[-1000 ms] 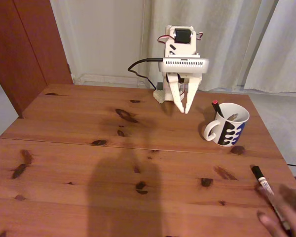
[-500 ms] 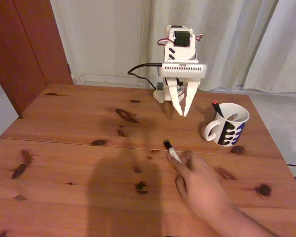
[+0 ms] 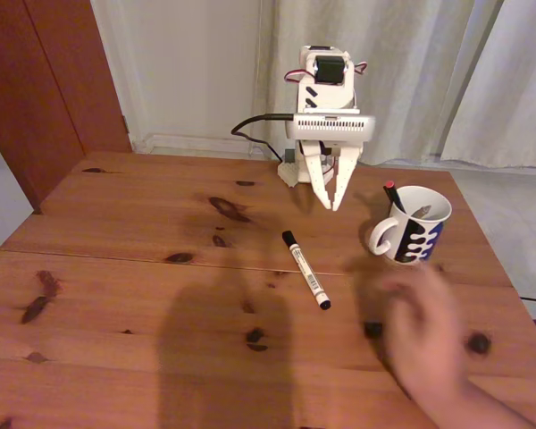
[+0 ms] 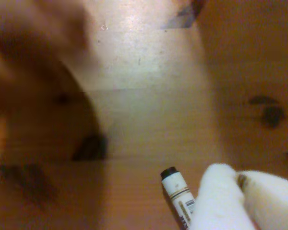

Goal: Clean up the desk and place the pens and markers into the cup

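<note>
A white marker [image 3: 305, 270] with a black cap is now laid on the desk [image 3: 116, 268], across the seam and near-left of the cup [image 3: 413, 225]; half a second earlier it was still held in a person's hand [image 3: 426, 332], which is now blurred and drawn back toward the near right. The gripper [image 3: 333, 204] is held above the far side of the desk, its fingers nearly together and empty. One red-tipped pen [image 3: 392, 196] is already stood in the cup. The marker is thus presented as the next item to be picked up.
</note>
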Robot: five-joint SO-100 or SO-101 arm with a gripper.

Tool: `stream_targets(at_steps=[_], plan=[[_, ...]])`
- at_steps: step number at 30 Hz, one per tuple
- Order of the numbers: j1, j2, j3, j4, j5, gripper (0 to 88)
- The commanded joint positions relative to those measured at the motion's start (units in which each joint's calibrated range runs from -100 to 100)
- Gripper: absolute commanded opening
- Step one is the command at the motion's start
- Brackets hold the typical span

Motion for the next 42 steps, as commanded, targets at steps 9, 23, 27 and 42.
stream_targets(at_steps=[9,23,27,42], plan=[[-0.3,-2.1,5.0,-0.6,0.2,0.8],[0.2,-2.6,11.4,0.0,0.4,0.8],[0.5,-2.3,13.1,0.0,0.7,0.8],[0.4,-1.9,17.2,0.3,2.5,0.7]])
